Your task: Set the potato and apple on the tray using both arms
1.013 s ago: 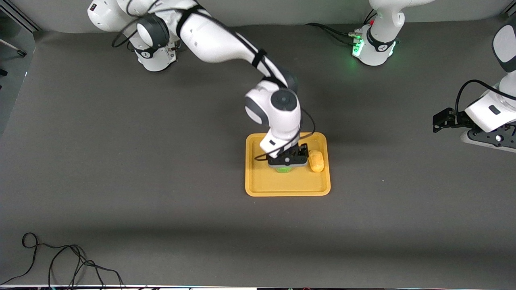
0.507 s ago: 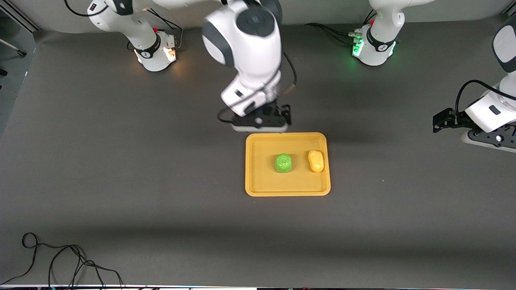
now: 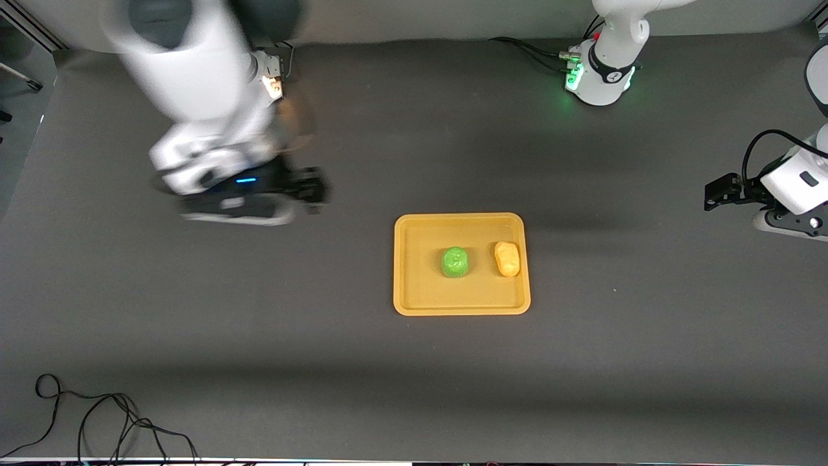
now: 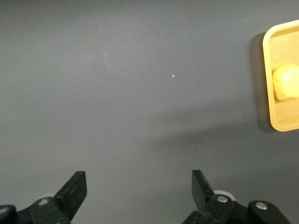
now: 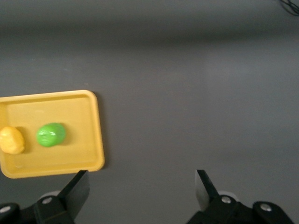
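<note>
Although both items already lay on the tray, their handling is judged below.
Apple: the apple [image 3: 455,262] sat near the middle of the tray [image 3: 414,304], dimpled top up; it looked small, light and firm, its smooth skin likely slippery, so a hold across its widest girth would suit best.
Potato: the potato [image 3: 507,258] lay beside the apple, toward the left arm's end of the tray, not touching it; matte and knobbly, it probably offered more friction and would be best taken across its short axis.
Tray: flat on the table [image 3: 194,310], rigid-looking, low rim; neither gripper touched it.
Right gripper: the right gripper [image 5: 140,186] hung over bare table toward the right arm's end, well apart from the tray, fingers spread wide and empty.
Left gripper: the left gripper [image 4: 139,186] waited over bare table at the left arm's end, fingers likewise wide and empty.
Task stage: by this layout, both placements appeared done.
Writing: no brand, label or legible text showed on any item.
Cable: a loose black cable [image 3: 97,414] lay at the table edge nearest the camera.
</note>
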`<state>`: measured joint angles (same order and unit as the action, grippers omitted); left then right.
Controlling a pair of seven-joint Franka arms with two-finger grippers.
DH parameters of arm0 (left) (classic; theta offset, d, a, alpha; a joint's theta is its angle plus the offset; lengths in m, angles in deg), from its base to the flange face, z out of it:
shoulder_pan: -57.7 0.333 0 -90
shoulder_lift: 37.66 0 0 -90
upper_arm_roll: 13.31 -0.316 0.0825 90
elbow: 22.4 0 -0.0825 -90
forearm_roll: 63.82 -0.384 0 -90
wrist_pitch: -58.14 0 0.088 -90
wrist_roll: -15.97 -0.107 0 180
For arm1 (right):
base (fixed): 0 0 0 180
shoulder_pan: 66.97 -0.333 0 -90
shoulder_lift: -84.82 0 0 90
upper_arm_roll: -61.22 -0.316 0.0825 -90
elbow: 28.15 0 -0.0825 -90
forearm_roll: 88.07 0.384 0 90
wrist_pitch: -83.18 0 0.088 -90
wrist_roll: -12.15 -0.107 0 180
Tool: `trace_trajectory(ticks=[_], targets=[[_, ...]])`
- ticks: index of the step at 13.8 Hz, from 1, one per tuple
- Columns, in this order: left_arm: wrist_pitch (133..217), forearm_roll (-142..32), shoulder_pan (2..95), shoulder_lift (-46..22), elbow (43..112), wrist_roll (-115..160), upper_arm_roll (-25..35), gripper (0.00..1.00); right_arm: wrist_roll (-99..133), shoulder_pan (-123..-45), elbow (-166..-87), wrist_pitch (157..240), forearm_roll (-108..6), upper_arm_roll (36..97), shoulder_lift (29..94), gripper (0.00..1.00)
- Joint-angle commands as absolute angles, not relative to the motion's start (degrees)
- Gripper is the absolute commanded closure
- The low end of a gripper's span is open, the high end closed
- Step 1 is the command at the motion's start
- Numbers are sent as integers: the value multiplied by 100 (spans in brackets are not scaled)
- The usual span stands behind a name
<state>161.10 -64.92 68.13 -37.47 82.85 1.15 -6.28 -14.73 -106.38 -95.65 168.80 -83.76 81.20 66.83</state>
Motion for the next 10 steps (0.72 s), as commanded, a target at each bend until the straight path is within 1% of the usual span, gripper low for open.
trace_trajectory(ticks=[1, 3, 7, 8, 10], targets=[[16001, -6251, 6859, -3828, 8298, -3, -619, 0, -871, -9331, -10759, 17010, -8421, 7241, 7697, 0], [16062, -6224, 6859, -3836, 8281, 6, -619, 0, -466, -8467, -11102, 17054, -8517, 6792, 8006, 0], [15931, -6241, 6859, -3933, 8271, -81, -627, 0, 473, -6956, -11673, 17264, -8658, 6132, 8472, 0], [15896, -6302, 6859, -3942, 8272, -100, -628, 0, 737, -6647, -11823, 17335, -8649, 6026, 8569, 0], [15930, -6312, 6859, -3968, 8298, -108, -628, 0, 950, -6460, -11938, 17362, -8649, 6051, 8631, 0]])
